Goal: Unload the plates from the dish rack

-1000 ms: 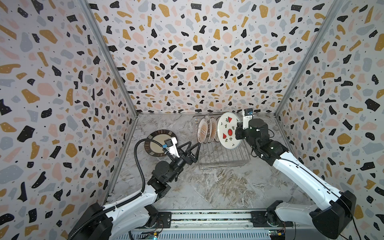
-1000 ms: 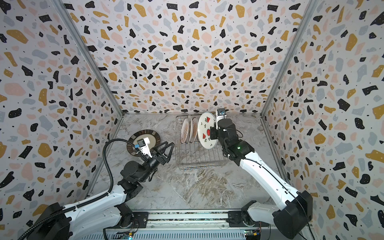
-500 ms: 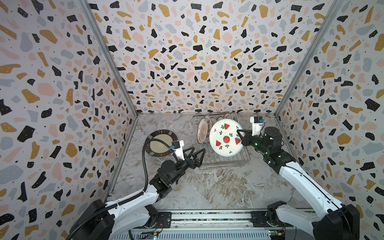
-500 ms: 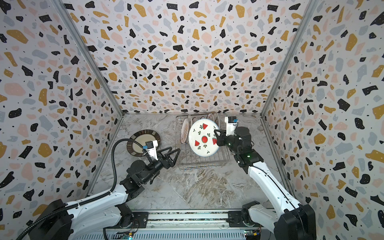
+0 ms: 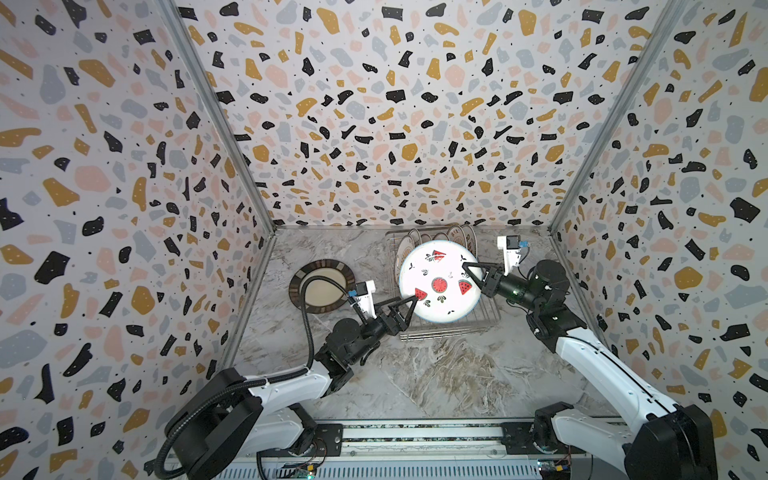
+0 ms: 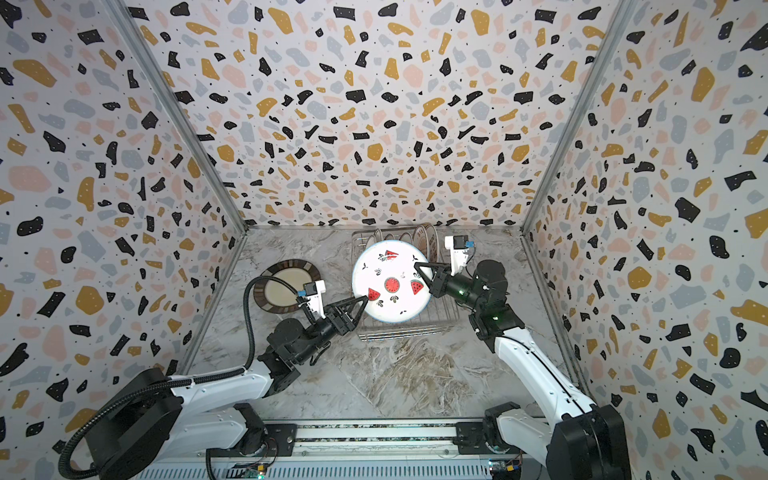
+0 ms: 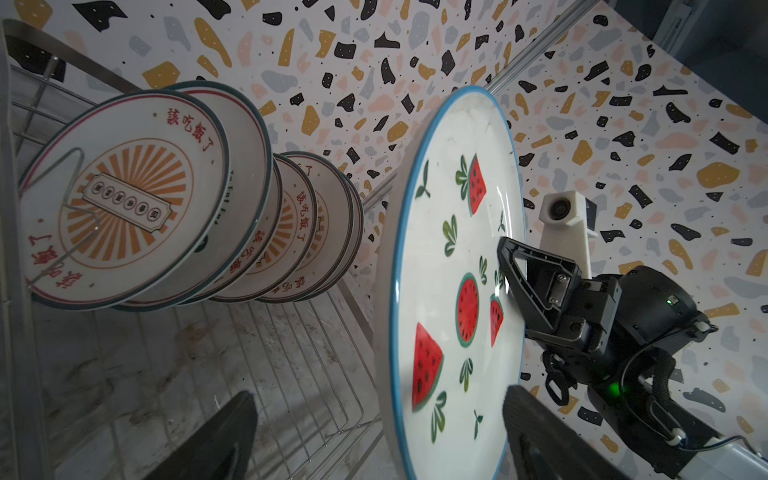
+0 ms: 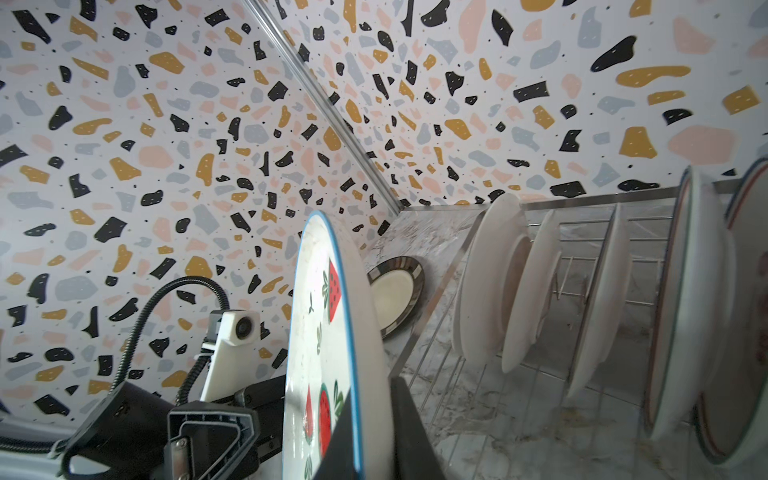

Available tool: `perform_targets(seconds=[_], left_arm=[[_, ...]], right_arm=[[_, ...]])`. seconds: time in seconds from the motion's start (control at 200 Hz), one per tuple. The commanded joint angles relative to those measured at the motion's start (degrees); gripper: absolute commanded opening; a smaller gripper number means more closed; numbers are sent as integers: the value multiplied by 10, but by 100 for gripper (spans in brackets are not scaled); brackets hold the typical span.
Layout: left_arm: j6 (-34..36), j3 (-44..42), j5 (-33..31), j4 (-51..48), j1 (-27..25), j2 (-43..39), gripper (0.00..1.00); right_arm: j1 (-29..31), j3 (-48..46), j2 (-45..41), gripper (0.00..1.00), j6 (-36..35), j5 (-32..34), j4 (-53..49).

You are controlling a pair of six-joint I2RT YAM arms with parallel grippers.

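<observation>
Watermelon plate is held above the dish rack, pinched at its rim by the right gripper. Left gripper is spread wide; the plate's opposite rim is taken between its fingers, not yet clamped. Sunburst plates are seen standing in the rack.
</observation>
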Motion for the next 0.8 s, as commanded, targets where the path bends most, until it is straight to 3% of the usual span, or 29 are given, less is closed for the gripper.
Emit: perform_targets(seconds=[0.0, 0.13, 0.255, 0.4, 0.521, 0.641, 0.716, 0.791], left_arm=[[-31, -1, -21, 86, -10, 1, 93], [-65, -11, -28, 143, -16, 23, 83], [-83, 1, -48, 98, -16, 20, 56], [-90, 9, -33, 98, -18, 21, 52], [-93, 23, -21, 91, -22, 30, 35], [-96, 33, -13, 89, -24, 42, 32], [-110, 30, -12, 106, -24, 53, 21], [-116, 34, 1, 121, -24, 63, 19]], right_arm=[[-2, 5, -31, 5, 43, -54, 101], [-2, -12, -35, 5, 45, -48, 115], [-2, -13, -22, 5, 48, -56, 124], [-1, -10, -4, 5, 51, -64, 131], [-1, -2, 8, 5, 48, -63, 121], [0, 5, 24, 6, 52, -71, 123], [0, 8, 35, 6, 56, -78, 128], [2, 11, 41, 6, 55, -75, 124]])
